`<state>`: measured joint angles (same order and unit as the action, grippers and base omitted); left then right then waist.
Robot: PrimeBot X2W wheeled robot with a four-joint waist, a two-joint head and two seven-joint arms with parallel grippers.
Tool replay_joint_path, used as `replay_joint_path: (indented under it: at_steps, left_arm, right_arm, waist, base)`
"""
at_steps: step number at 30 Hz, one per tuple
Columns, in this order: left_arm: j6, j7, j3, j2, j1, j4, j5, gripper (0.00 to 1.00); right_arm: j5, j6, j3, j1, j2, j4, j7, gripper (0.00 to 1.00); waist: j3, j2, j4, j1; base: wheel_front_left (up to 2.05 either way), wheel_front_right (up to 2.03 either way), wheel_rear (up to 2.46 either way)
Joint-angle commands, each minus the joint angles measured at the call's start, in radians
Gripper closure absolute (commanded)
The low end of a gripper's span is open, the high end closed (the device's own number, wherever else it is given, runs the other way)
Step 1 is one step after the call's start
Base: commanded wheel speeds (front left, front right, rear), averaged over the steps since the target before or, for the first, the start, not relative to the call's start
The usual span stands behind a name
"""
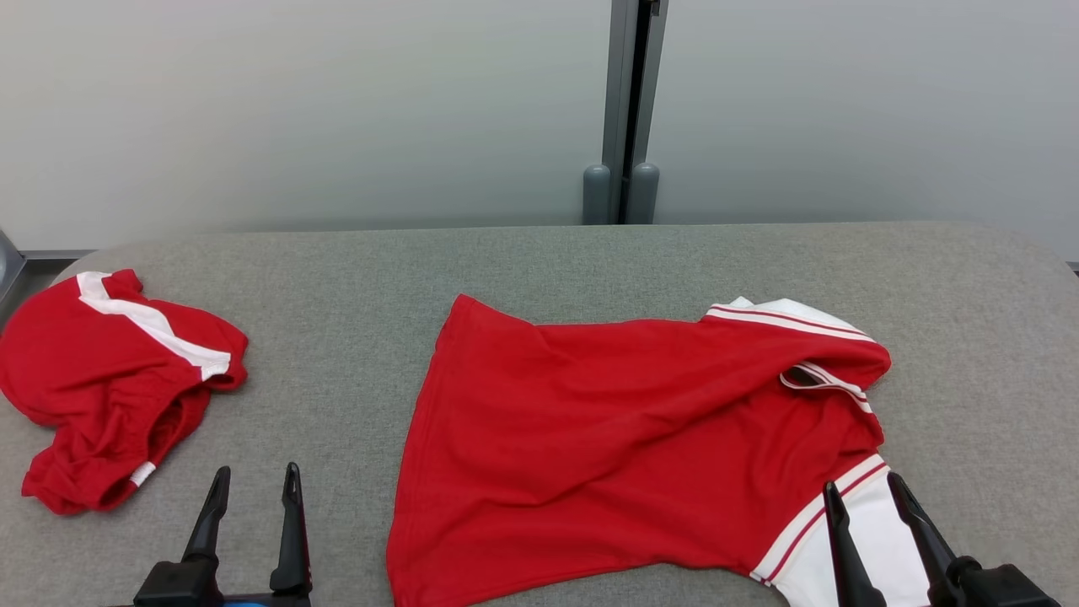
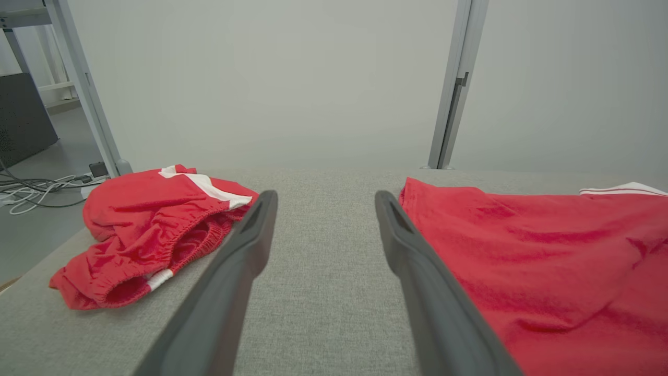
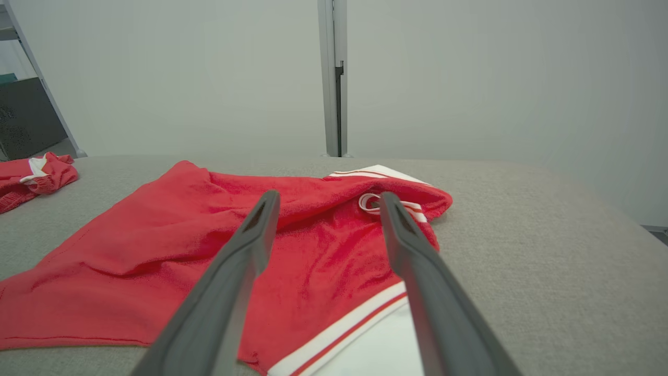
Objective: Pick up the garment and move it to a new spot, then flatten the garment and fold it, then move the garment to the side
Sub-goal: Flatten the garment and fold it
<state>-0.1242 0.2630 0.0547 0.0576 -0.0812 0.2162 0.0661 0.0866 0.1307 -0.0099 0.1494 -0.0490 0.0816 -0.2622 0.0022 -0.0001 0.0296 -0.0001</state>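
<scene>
Red shirt point(image 1: 624, 438) rumpled on desk point(image 1: 539, 261), far edge well apart; bare room toward shorts point(image 1: 110, 379) at left edge. Both jaws spread wide, holding nothing.

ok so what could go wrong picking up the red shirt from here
1. The red shirt is bunched at its collar end, one sleeve folded over; the open right gripper above that end might pinch several layers, so it may not flatten.
2. The red shorts lie crumpled left of the open left gripper; a shirt moved that way could land on them.
</scene>
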Motion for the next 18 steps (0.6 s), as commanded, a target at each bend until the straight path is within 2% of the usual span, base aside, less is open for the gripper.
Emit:
replay_joint_path:
  at_steps: [1, 18]
  left_arm:
    - [-0.002, 0.003, 0.005, 0.005, -0.009, -0.006, -0.007, 0.00]
    - [-0.002, 0.003, 0.011, 0.007, -0.001, 0.008, -0.002, 0.00]
  right_arm:
    - [0.001, 0.000, -0.004, 0.014, -0.003, 0.007, -0.004, 0.00]
    - [0.000, 0.000, 0.017, -0.003, -0.003, 0.056, -0.004, 0.00]
  waist:
    - [-0.001, 0.0001, 0.000, 0.0001]
    - [0.007, 0.0001, 0.002, 0.0001]
  base:
    - [0.00, 0.00, 0.00]
    - [0.00, 0.00, 0.00]
